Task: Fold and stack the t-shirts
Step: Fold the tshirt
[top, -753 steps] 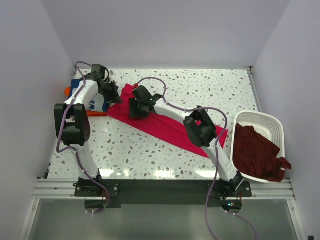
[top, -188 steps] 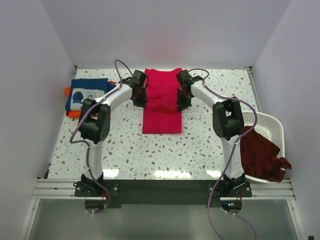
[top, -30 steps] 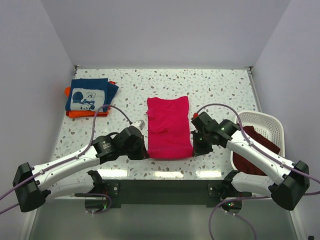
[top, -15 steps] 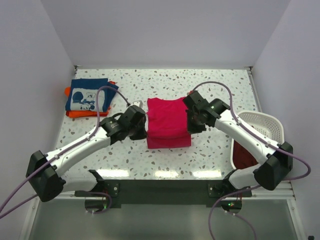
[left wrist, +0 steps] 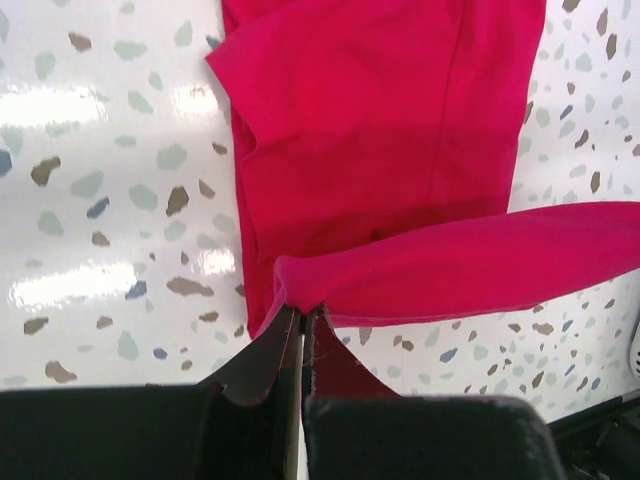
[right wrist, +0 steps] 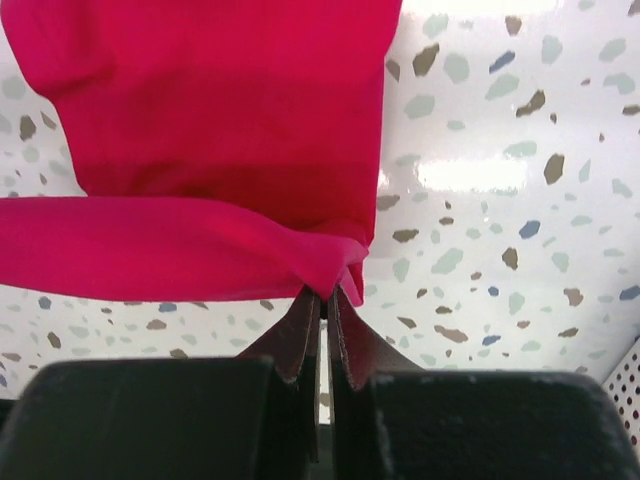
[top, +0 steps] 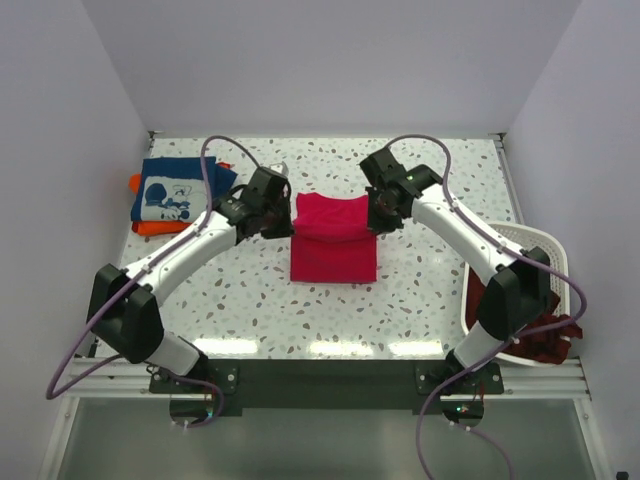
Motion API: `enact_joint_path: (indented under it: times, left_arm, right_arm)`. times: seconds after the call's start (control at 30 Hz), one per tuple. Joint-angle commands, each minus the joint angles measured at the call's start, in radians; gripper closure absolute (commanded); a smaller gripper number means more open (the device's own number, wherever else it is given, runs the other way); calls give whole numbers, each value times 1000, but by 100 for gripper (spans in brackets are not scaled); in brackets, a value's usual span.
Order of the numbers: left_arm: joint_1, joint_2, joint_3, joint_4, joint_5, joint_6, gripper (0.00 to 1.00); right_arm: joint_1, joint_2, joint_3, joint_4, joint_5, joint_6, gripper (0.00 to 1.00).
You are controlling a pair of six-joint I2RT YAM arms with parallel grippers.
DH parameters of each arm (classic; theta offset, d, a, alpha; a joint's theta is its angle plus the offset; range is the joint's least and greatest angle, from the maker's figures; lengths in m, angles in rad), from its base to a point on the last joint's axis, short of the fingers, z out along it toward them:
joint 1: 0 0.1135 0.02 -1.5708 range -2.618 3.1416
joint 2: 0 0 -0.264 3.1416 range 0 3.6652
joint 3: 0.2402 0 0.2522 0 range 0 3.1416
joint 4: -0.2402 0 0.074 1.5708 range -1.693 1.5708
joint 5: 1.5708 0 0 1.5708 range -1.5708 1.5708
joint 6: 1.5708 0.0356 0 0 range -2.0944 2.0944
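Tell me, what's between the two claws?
The pink t-shirt: its lifted edge spans from the left claw to the right claw, each pinching a corner. The overhead view shows it best.

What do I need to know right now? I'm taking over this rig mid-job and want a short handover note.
Left gripper: shut on the pink t-shirt, pinching one corner of its lifted near edge.
Right gripper: shut on the other corner of that edge.
Pink t-shirt: mid-table, already folded to a rectangle, with the near edge held up over the rest.
Done: the navy t-shirt lies folded on the orange t-shirt, far left.
Left: lay this fold down, put the pink one on that stack, then fold the maroon t-shirts in the white basket.
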State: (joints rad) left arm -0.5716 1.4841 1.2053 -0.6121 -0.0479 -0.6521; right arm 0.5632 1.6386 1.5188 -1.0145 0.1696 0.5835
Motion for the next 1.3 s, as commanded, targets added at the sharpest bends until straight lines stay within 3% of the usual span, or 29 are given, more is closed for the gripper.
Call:
enact_joint_path:
  times: [0.0,0.43,0.7,0.8,0.83,0.87,0.93,1.0,1.27]
  left_arm:
    - [42,50,86,57,28,74,100]
    - [122,309,281,86,126,146,100]
    - [171,534,566,42,135,170,100]
    - [190,610,666,25,125,166,46]
    - [194,625,684,23,111,164,20]
    - [202,630,723,20,109,161,12]
    - [210,625,743,25,109,158,1]
    - [222,617,744,34,129,158,0]
    - [257,509,490,175,281,152,0]
  right_arm:
    - [-34,44,90,25,42,-39,100]
    - [-105,240,268,27,28,-86,100]
    - [-186,414,463,36,28,-114,100]
    - [-216,497,543,53,33,-111,75]
    - [-223,519,555,53,27,-106,44]
    - [-230,523,564,51,15,-105,36]
    - [-240,500,563,76,7,-102,24]
    - [-243,475,549,96,8,-119,19]
    - [-244,363,406,186,-119,-146,19]
